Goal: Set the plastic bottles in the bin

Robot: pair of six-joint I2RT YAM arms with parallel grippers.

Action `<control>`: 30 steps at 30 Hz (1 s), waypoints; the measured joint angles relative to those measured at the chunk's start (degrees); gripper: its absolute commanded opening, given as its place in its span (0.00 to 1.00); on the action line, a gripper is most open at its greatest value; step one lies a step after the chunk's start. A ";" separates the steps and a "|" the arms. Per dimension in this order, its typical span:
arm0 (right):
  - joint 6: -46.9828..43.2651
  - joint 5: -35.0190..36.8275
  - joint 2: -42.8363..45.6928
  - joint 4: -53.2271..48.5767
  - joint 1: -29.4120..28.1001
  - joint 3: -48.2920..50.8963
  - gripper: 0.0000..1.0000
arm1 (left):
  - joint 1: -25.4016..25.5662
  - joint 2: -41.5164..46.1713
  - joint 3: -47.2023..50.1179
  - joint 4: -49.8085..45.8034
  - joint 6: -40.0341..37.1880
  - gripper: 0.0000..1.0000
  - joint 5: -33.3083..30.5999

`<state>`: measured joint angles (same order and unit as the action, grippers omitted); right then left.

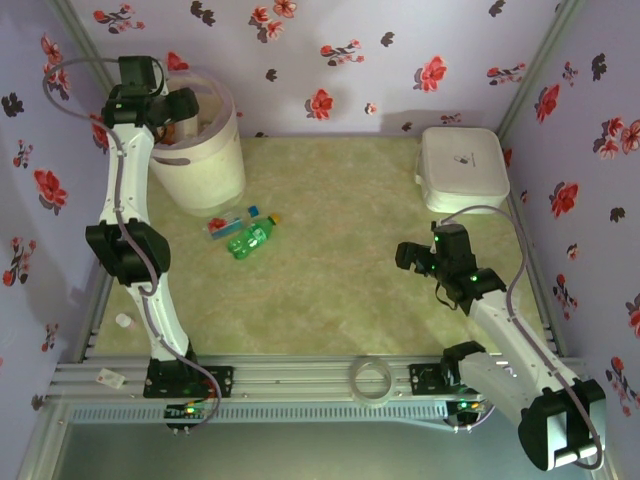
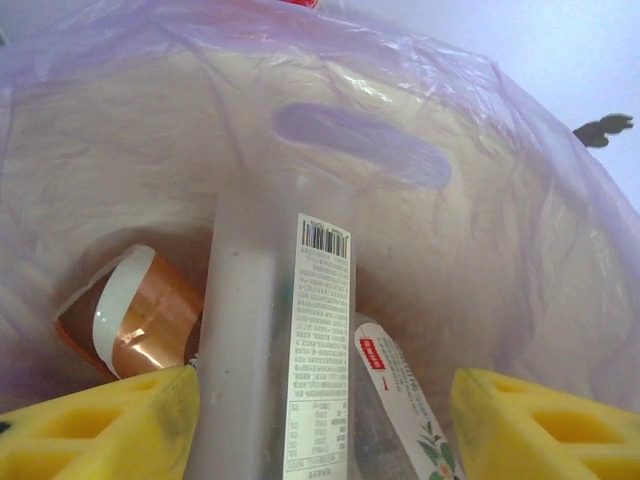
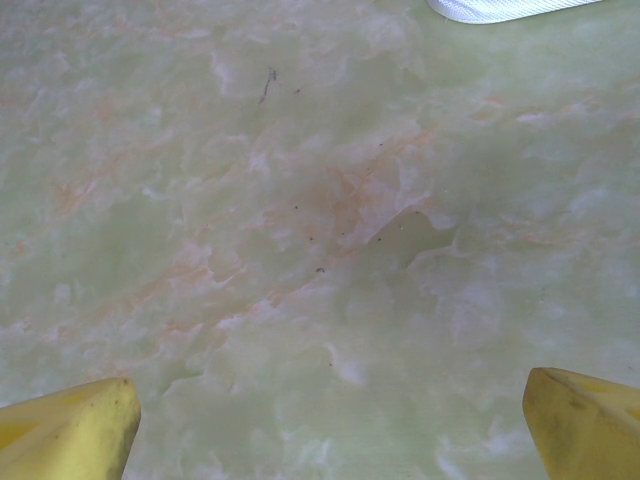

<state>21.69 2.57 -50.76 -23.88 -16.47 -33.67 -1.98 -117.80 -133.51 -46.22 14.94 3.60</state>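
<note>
Your left claw (image 2: pixel 325 440) is down in the mouth of the bin (image 1: pixel 215 160), upper left of the top view. The jaws are spread wide and grip nothing. In the left wrist view a clear barcode-label bottle (image 2: pixel 270 330) stands between the yellow fingers (image 2: pixel 110 430). It sits right against the left-of-frame finger, well apart from the other one.

More inside the bin:
- orange-brown bottle (image 2: pixel 135 320), white band around it, left of the clear one
- red-marked bottle (image 2: pixel 395 385), just right of the clear one, running down to the lower edge of the frame
- thin plastic liner (image 2: pixel 520 200) draped over the bin wall, with one oval handle cutout (image 2: pixel 360 145) showing through it

Two bottles are out on the tabletop (image 1: pixel 340 290), just below and right of the bin in the top view:
- blue-capped clear bottle (image 1: pixel 228 222), lying flat
- green bottle (image 1: pixel 250 240), just below it and close alongside — I can't tell whether they touch

Your right claw (image 3: pixel 330 400) hovers over bare tabletop at centre right of the top view, well apart from both bottles. Its jaws are wide open too, with nothing between them. The white lidded box (image 1: pixel 462 170) sits in the upper right corner, and its edge clips the top of the right wrist view. A tape roll (image 1: pixel 372 380) rests on the rail at the bottom centre.
</note>
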 measured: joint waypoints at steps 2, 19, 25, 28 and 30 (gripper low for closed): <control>0.00 0.02 0.13 0.00 0.00 0.00 0.99 | 0.00 0.00 0.00 0.11 0.33 0.52 0.00; 0.00 0.02 0.52 -0.02 0.00 0.00 0.99 | 0.85 -4.63 0.07 -1.33 -1.01 0.45 0.07; -0.02 0.07 1.46 -0.52 -0.02 0.00 0.99 | 0.98 -4.85 -2.73 -3.17 -2.38 0.65 0.26; 0.00 0.09 2.01 -1.07 0.00 0.00 0.99 | 1.09 -4.46 -5.46 -3.30 -3.19 0.71 -0.20; -0.02 0.09 2.10 -1.31 -0.02 0.00 0.99 | 1.09 -2.99 -6.21 -3.28 -3.74 0.72 -0.79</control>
<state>21.67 2.66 -48.66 -25.19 -16.49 -33.67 -0.89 -120.79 -139.72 -49.50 11.20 2.81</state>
